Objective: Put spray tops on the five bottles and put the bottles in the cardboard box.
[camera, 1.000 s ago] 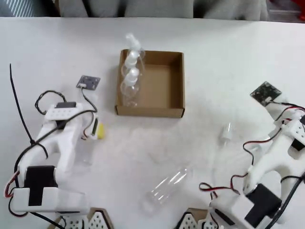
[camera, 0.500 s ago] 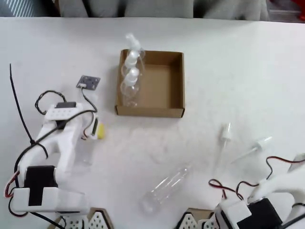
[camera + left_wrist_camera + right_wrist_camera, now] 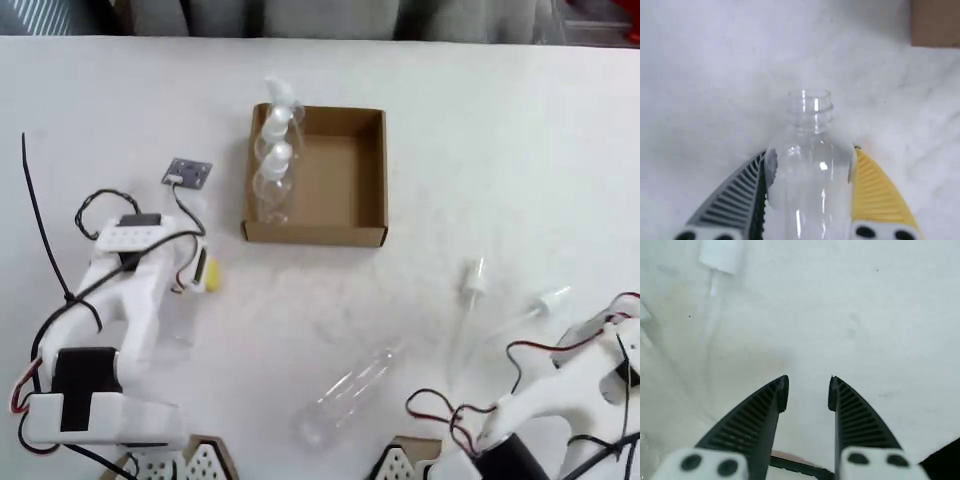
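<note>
We see left hand point(image 3: 810, 154) clamped on uncapped bottle point(image 3: 809, 175), high view lower left. Right hand point(image 3: 806, 390) open, empty, over tabletop point(image 3: 880, 315) near loose spray top point(image 3: 720, 252).

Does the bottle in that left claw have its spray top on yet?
Off. The bottle held in the left gripper shows a bare, open threaded neck with no top on it.

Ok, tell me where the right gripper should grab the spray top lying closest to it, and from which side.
Probably the white head of the spray top, from straight above: it lies flat on the table, and its thin clear tube looks too slim to pinch. Set the open right gripper across the head.
</note>
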`<act>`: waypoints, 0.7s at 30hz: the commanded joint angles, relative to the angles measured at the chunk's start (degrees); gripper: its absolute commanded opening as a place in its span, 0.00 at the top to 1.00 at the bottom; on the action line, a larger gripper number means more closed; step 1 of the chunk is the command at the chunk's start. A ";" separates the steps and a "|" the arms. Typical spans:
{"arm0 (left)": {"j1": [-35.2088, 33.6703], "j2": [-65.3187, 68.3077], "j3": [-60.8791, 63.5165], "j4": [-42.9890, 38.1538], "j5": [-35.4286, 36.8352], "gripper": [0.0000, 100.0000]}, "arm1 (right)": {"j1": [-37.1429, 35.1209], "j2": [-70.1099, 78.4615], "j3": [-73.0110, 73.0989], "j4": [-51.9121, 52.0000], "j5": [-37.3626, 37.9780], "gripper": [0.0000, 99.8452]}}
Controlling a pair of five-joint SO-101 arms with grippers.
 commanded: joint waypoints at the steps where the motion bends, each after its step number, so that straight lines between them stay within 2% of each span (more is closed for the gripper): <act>1: 1.01 -2.33 0.44 -0.97 -0.53 0.98 | -5.05 -4.35 2.90 -0.66 -1.05 0.89; 7: 1.10 -2.33 0.35 -0.97 -0.35 0.98 | -10.07 -4.44 3.69 -2.59 -1.49 0.89; 11: 1.63 -2.33 0.44 -0.97 -0.26 0.98 | -12.97 -4.26 5.54 -10.07 -9.49 0.88; 16: 1.63 -2.33 0.53 -0.97 -0.26 0.98 | -17.36 -4.26 5.63 -12.79 -18.29 0.74; 21: 1.63 -2.33 0.53 -0.97 -0.44 0.98 | -17.54 -3.56 4.92 -17.19 -23.82 0.74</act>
